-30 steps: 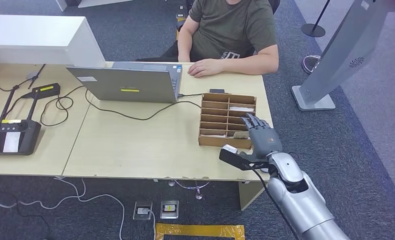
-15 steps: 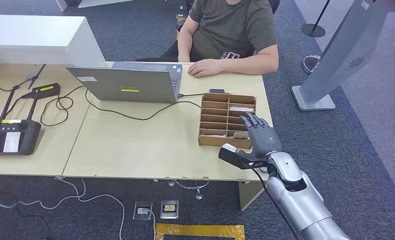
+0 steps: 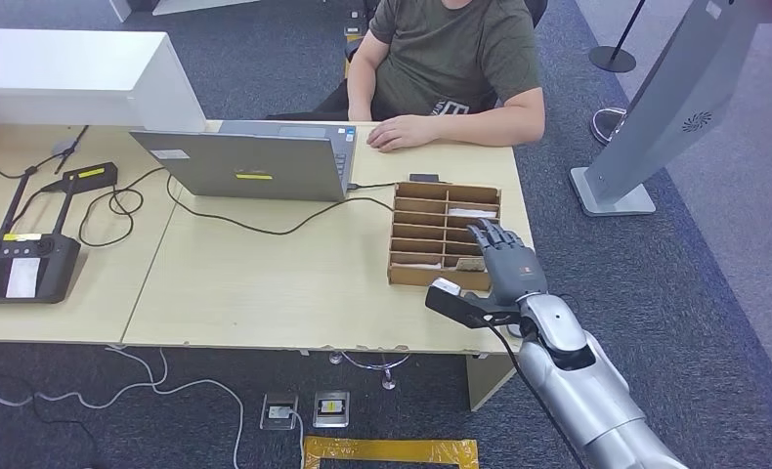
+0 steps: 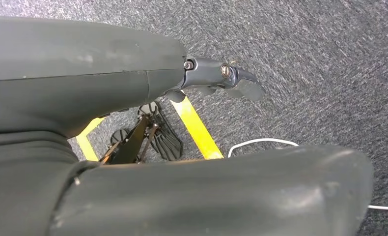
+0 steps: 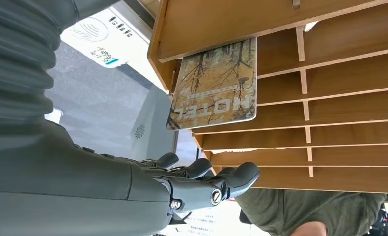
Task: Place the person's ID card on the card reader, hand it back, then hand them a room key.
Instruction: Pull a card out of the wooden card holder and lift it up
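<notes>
A wooden sorting box [image 3: 416,276] with several compartments stands at the table's right end. A room key card printed with trees [image 5: 214,83] lies in its near right compartment [image 3: 471,264]. My right hand [image 3: 504,259] hovers over that corner of the box, fingers [image 5: 231,179] spread and holding nothing, close to the card without touching it. A white device with a printed code [image 5: 96,34] lies at the table edge beside the box, partly under my wrist [image 3: 448,288]. My left hand [image 4: 133,88] hangs over the carpet with nothing in it. The person's hand [image 3: 399,132] rests on the far table edge.
An open laptop [image 3: 255,161] with its cable sits mid-table. A black controller [image 3: 21,264] and cables lie at the left. A small dark flat object [image 3: 423,179] lies behind the box. A grey kiosk stand [image 3: 656,117] is on the floor to the right.
My right hand and forearm have crept slightly left and forward over the box's near corner. The person and the things on the table have not moved.
</notes>
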